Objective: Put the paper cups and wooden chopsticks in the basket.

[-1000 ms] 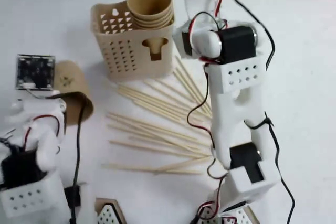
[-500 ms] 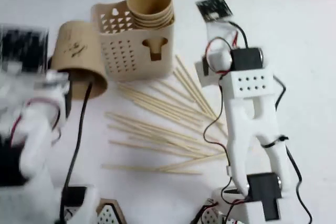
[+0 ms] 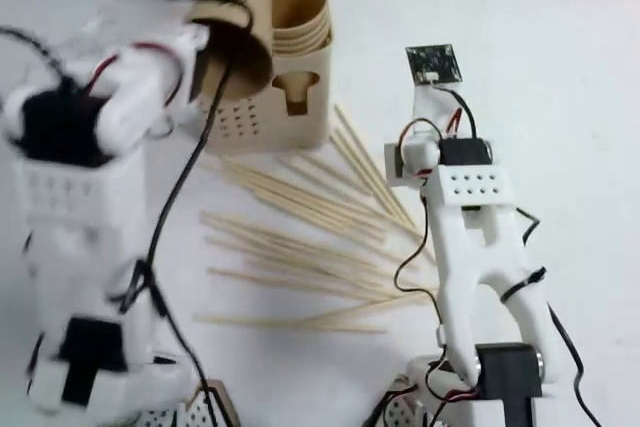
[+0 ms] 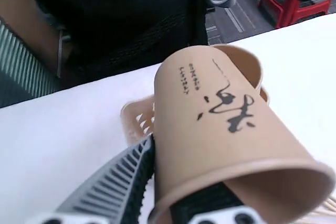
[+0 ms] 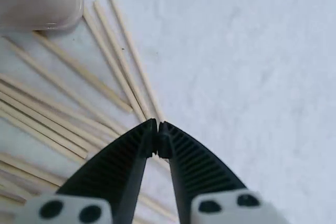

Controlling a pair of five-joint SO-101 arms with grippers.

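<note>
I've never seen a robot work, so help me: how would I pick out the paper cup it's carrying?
On the white table stands a beige perforated plastic basket with nested brown paper cups upright inside. Next to them, the left gripper holds another brown paper cup aloft; it alone is tilted.

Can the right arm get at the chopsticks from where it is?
Probably yes: the right tool sits shut over the chopsticks, with nothing between them; it must open first.

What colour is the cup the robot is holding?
Light brown with black brush-stroke marks; the paper cup shows best in the left wrist view.
</note>
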